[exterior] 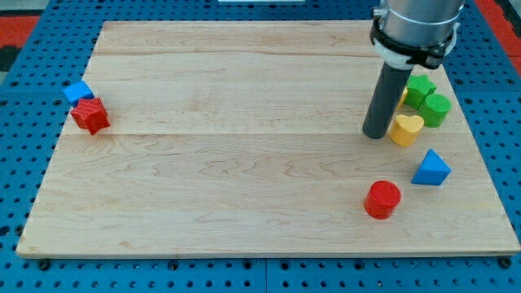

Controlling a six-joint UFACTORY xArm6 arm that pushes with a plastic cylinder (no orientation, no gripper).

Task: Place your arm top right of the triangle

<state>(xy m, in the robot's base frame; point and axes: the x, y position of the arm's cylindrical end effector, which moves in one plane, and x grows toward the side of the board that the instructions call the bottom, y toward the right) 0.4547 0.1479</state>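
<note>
A blue triangle block [431,168] lies near the board's right edge, low in the view. My tip [376,134] rests on the board up and to the left of it, touching or almost touching the left side of a yellow heart block [406,129]. The rod rises from the tip to the arm at the view's top right.
A red cylinder [382,199] lies below my tip, left of the triangle. A green cylinder [435,109] and a green star-like block [420,89] sit right of the rod, with a yellow block partly hidden behind it. At the far left lie a red star block [90,115] and a blue cube [78,92].
</note>
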